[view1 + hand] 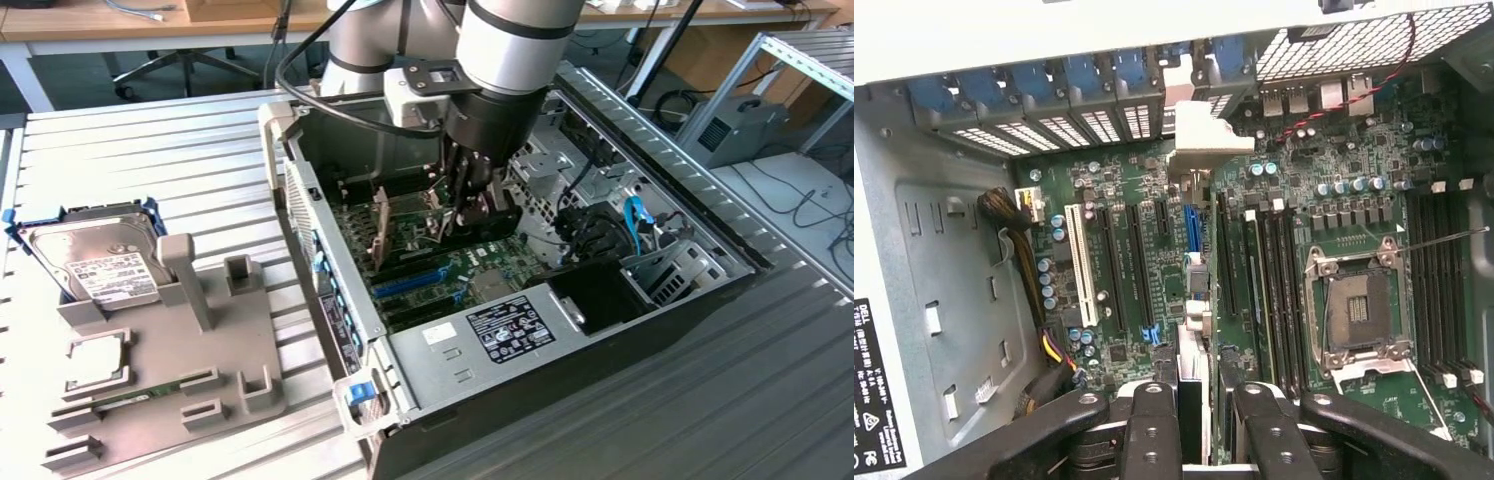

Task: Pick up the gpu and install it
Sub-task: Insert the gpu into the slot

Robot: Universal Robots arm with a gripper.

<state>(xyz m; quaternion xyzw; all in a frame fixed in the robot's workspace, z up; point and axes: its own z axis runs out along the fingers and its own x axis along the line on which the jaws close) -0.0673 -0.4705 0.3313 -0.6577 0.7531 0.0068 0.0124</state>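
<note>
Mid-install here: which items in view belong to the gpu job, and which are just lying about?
Job: gpu, gripped edge-on by the gripper; open computer case; motherboard.
Lying about: hard drive; grey parts holder beside the case.

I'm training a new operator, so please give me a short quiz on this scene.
1. True or false: the gripper grips the gpu on edge inside the computer case.
2. Where is the hard drive? A: in the gripper. B: on the grey fixture outside the case. C: on the motherboard.
3. Fill in: the clips along the case's rear slots are ___ in colour.
Key: 1 true; 2 B; 3 blue.
</note>
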